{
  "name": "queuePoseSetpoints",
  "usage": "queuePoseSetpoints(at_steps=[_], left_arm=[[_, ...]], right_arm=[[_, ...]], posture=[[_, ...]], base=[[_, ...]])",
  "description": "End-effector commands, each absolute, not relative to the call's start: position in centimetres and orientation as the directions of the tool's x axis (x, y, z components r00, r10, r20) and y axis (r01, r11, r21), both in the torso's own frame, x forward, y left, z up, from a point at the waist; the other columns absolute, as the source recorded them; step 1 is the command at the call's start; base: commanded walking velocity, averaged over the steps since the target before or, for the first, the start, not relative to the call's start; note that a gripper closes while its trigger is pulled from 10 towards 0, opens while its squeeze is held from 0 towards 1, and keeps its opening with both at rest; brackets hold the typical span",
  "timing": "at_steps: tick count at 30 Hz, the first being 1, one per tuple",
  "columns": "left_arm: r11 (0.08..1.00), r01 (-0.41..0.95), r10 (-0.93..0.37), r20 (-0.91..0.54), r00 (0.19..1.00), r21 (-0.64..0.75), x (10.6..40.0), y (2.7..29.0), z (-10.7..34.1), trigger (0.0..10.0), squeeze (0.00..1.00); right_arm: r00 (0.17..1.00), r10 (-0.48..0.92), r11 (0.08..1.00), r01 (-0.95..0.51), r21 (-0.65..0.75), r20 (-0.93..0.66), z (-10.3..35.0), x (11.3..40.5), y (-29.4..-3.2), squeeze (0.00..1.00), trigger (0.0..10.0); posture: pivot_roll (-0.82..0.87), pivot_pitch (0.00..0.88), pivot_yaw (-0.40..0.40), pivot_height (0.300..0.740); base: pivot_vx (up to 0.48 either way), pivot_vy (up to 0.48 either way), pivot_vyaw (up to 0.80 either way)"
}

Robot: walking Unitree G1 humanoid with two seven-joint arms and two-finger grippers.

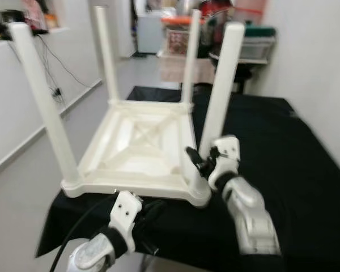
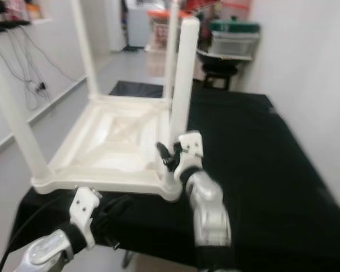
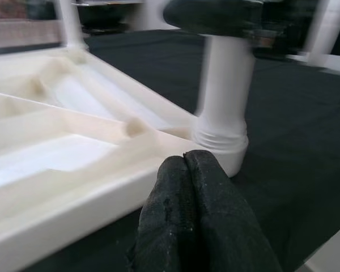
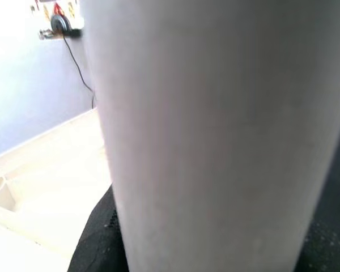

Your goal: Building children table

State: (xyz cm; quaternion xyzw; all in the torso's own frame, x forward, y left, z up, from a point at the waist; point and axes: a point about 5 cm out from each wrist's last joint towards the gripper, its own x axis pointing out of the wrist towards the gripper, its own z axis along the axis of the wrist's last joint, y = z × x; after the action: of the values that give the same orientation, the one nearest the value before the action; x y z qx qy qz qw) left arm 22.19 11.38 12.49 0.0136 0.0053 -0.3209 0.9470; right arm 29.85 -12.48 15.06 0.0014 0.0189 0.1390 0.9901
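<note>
Four legs up, the upturned children's table sits at the desk's near-left corner. My right gripper clamps the near-right leg, seating it; left gripper, fingers together, hovers just before the near rim.

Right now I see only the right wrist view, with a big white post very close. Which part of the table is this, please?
Observer: It is the near right leg of the upturned white table. The right gripper is at the base of that leg.
Operator: Do the other legs stand already?
Observer: Yes. The near left leg and the two far legs stand upright at their corners.
Operator: Where is the left gripper?
Observer: The left gripper is just before the table's near edge, by the same leg's socket. Its fingers are shut on nothing.
</note>
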Motion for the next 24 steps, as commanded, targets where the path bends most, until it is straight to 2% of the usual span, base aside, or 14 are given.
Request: queuePoseSetpoints(at_steps=[1,8,9,10,11,13,14,16,17,18,20,21,22,24], left_arm=[[0.793,0.609,-0.608,-0.031,0.793,0.015,22.2,11.6,12.3,10.0,0.0],[0.778,0.628,-0.627,-0.033,0.778,0.009,22.5,11.4,12.1,10.0,0.0],[0.784,0.621,-0.62,-0.03,0.784,0.011,22.6,11.4,12.1,10.0,0.0],[0.788,0.616,-0.615,-0.029,0.788,0.013,22.6,11.4,12.1,10.0,0.0],[0.788,0.616,-0.615,-0.029,0.788,0.013,22.6,11.4,12.1,10.0,0.0],[0.789,0.614,-0.613,-0.028,0.789,0.013,22.7,11.3,12.1,10.0,0.0],[0.789,0.614,-0.613,-0.028,0.789,0.013,22.7,11.3,12.1,10.0,0.0],[0.786,0.618,-0.617,-0.027,0.786,0.009,22.9,11.1,12.1,10.0,0.0],[0.786,0.618,-0.617,-0.027,0.786,0.009,22.9,11.1,12.1,10.0,0.0],[0.785,0.62,-0.619,-0.026,0.785,0.007,23.0,11.0,12.1,10.0,0.0],[0.785,0.62,-0.619,-0.026,0.785,0.007,23.0,11.0,12.1,10.0,0.0],[0.784,0.621,-0.621,-0.025,0.783,0.008,23.0,11.0,12.0,10.0,0.0],[0.782,0.623,-0.622,-0.021,0.782,0.009,23.3,10.7,12.0,10.0,0.0],[0.782,0.623,-0.622,-0.021,0.782,0.009,23.3,10.7,12.0,10.0,0.0]], right_arm=[[0.951,0.276,0.959,-0.283,-0.033,-0.141,13.3,29.2,-12.6,0.0,0.0],[0.93,0.336,0.934,-0.349,-0.07,-0.15,13.7,29.4,-11.2,0.0,0.0],[0.929,0.332,0.937,-0.345,-0.055,-0.167,14.0,29.2,-10.8,0.0,10.0],[0.92,0.357,0.931,-0.365,-0.018,-0.163,14.5,29.2,-10.5,1.0,10.0],[0.92,0.357,0.931,-0.365,-0.018,-0.163,14.5,29.2,-10.5,1.0,10.0],[0.854,0.511,0.859,-0.51,0.035,-0.099,15.9,29.3,-9.3,1.0,10.0],[0.854,0.511,0.859,-0.51,0.035,-0.099,15.9,29.3,-9.3,1.0,10.0],[0.729,0.685,0.728,-0.685,0.013,0.018,17.6,29.7,-8.9,1.0,10.0],[0.729,0.685,0.728,-0.685,0.013,0.018,17.6,29.7,-8.9,1.0,10.0],[0.676,0.735,0.678,-0.735,-0.01,0.046,18.1,29.7,-9.0,1.0,10.0],[0.676,0.735,0.678,-0.735,-0.01,0.046,18.1,29.7,-9.0,1.0,10.0],[0.588,0.807,0.59,-0.807,-0.029,0.056,18.3,29.7,-9.2,1.0,10.0],[0.436,0.9,0.436,-0.898,-0.051,0.011,18.0,30.9,-10.4,0.0,10.0],[0.436,0.9,0.436,-0.898,-0.051,0.011,18.0,30.9,-10.4,0.0,10.0]], posture=[[-0.03,0.0,-0.011,0.74],[-0.03,0.0,-0.021,0.74],[-0.03,0.0,-0.023,0.74],[-0.03,0.0,-0.025,0.74],[-0.03,0.0,-0.025,0.74],[-0.03,0.0,-0.026,0.74],[-0.03,0.0,-0.026,0.74],[-0.03,0.0,-0.023,0.74],[-0.03,0.0,-0.023,0.74],[-0.03,0.0,-0.023,0.74],[-0.03,0.0,-0.023,0.74],[-0.03,0.0,-0.027,0.74],[-0.02,0.0,-0.039,0.74],[-0.02,0.0,-0.039,0.74]], base=[[0.0,0.0,0.0],[0.0,0.0,0.0],[0.0,0.0,0.0],[0.0,0.0,0.0],[0.0,0.0,0.0],[0.0,0.0,0.0],[0.0,0.0,0.0],[0.0,0.0,0.0],[0.0,0.0,0.0],[0.0,0.0,0.0],[0.0,0.0,0.0],[0.0,0.0,0.0],[0.0,0.0,0.0],[0.0,0.0,0.0]])
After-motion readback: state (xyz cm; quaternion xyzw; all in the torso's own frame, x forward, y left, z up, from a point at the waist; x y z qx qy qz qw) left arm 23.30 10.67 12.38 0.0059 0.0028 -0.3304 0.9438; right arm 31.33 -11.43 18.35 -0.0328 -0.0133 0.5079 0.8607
